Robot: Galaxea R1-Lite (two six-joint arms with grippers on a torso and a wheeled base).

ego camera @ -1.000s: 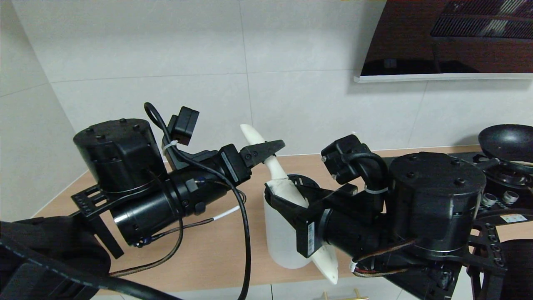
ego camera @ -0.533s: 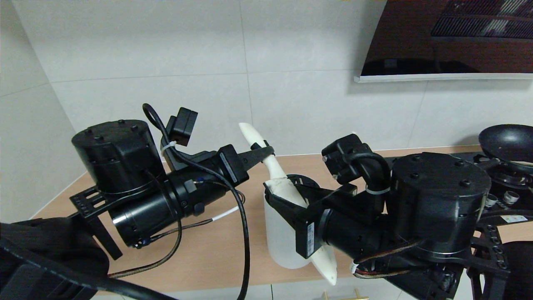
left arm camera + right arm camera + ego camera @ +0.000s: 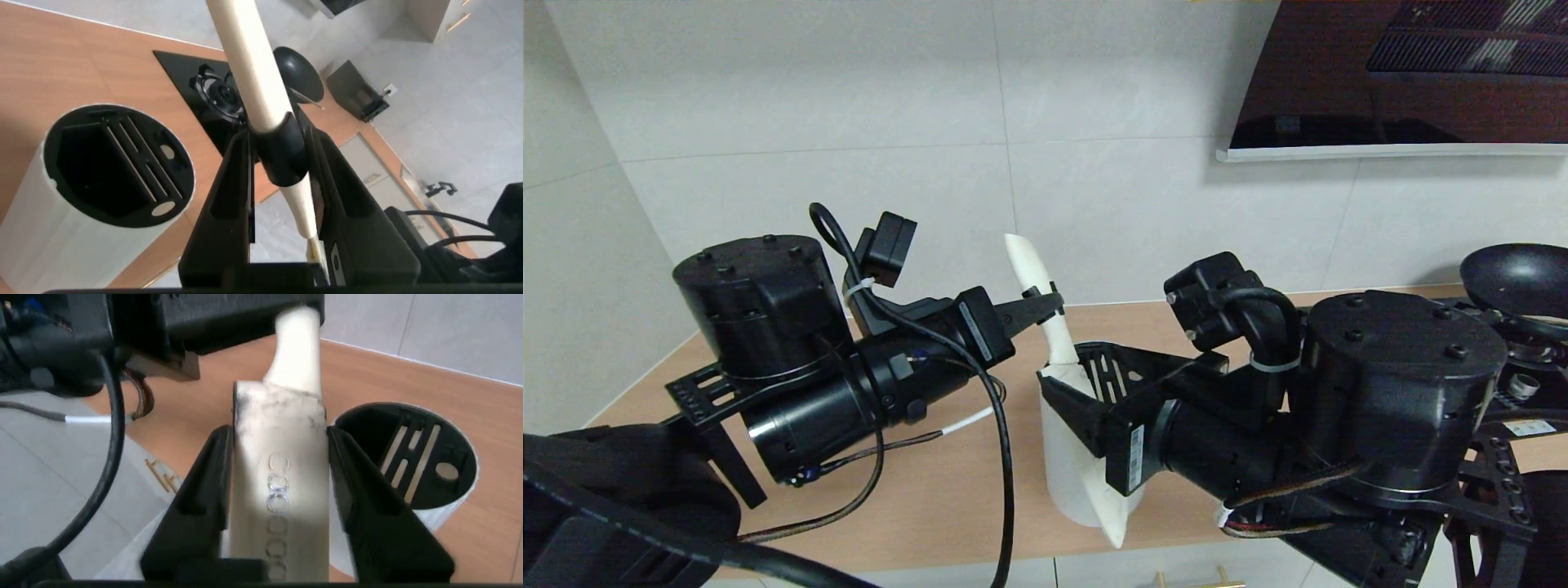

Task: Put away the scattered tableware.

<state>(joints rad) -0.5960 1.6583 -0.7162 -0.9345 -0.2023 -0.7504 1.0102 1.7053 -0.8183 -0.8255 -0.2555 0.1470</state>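
Observation:
A white knife (image 3: 1029,263) hangs tilted in the air above a white cylindrical holder (image 3: 1066,482) with a black slotted insert. My left gripper (image 3: 1045,306) is shut on the knife's handle (image 3: 245,73), above and beside the holder's mouth (image 3: 106,180). My right gripper (image 3: 1068,385) is open, with the knife's broad blade (image 3: 282,482) lying between its fingers (image 3: 214,482) in front of the holder (image 3: 409,457). The blade tip (image 3: 1116,535) points down past the holder's front side.
The holder stands on a wooden counter (image 3: 947,482) against a tiled wall. A black stove with a dark wok (image 3: 1511,278) is at the right, under a range hood (image 3: 1405,73). The counter's front edge runs just below the holder.
The knife has swung more upright, its tip moving left toward the holder. My right gripper's fingers have spread off the blade. The left gripper has closed on the handle.

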